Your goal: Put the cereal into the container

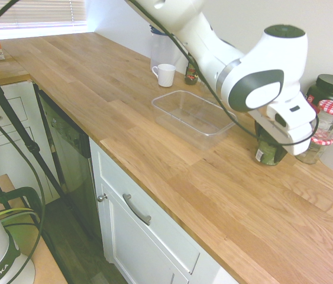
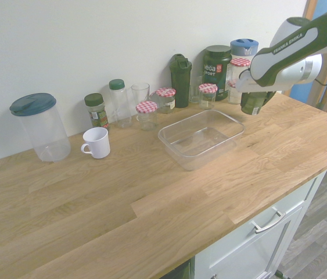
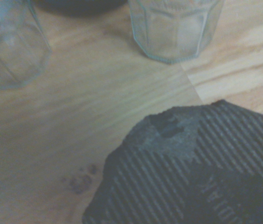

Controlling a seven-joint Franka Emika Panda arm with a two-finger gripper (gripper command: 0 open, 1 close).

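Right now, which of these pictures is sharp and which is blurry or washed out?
First exterior view: sharp, but the window glares white. Second exterior view: evenly lit, the clear container easy to make out. Wrist view: soft and hazy, the glass jars blurred.

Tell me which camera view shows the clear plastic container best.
The second exterior view: the container lies whole and unobstructed on the counter, all four rounded corners visible, nothing in it. The first exterior view also shows it, but smaller, with a cable crossing its far corner. The wrist view does not show it at all.
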